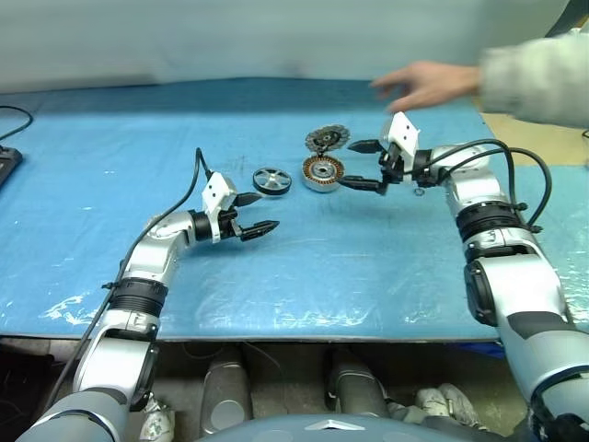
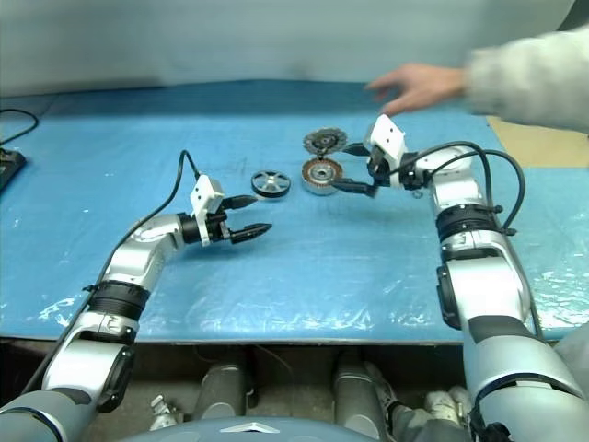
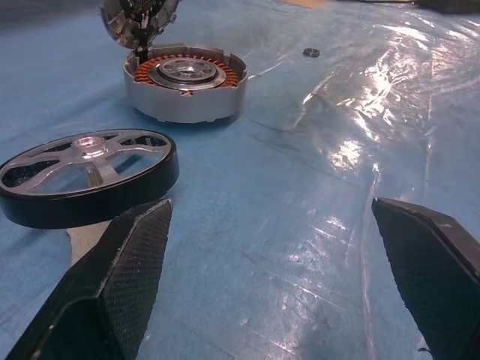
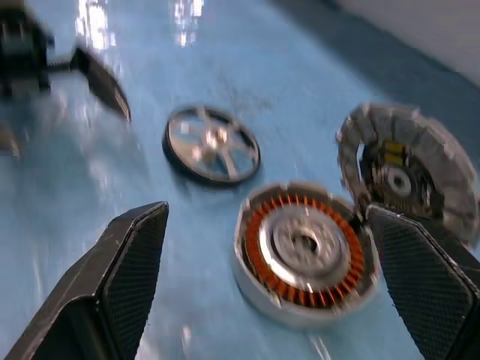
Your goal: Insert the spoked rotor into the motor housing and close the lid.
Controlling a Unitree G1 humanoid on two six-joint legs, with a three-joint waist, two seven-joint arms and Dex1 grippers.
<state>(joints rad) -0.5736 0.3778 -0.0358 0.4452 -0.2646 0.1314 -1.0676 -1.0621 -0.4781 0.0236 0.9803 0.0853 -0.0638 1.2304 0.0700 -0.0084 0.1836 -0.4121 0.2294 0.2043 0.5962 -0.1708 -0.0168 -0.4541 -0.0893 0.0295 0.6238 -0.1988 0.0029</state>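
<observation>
Left pincer (image 1: pixel 260 213) gapes near rotor (image 1: pixel 271 180); hand (image 1: pixel 428 85) beyond.

- A robotics lab or test workshop is showing here, not a home.
- A surface (image 1: pixel 110 166) is lying under a blue plastic sheet, glossy and wrinkling.
- Bare motor parts are sitting on it: a motor housing (image 1: pixel 323 172) with copper coils and a spoked rotor (image 1: pixel 271 180).
- Black cables (image 1: pixel 11 115) are trailing at the surface's edge.
- A person's hand (image 1: pixel 425 85) is reaching in over the far side.
</observation>
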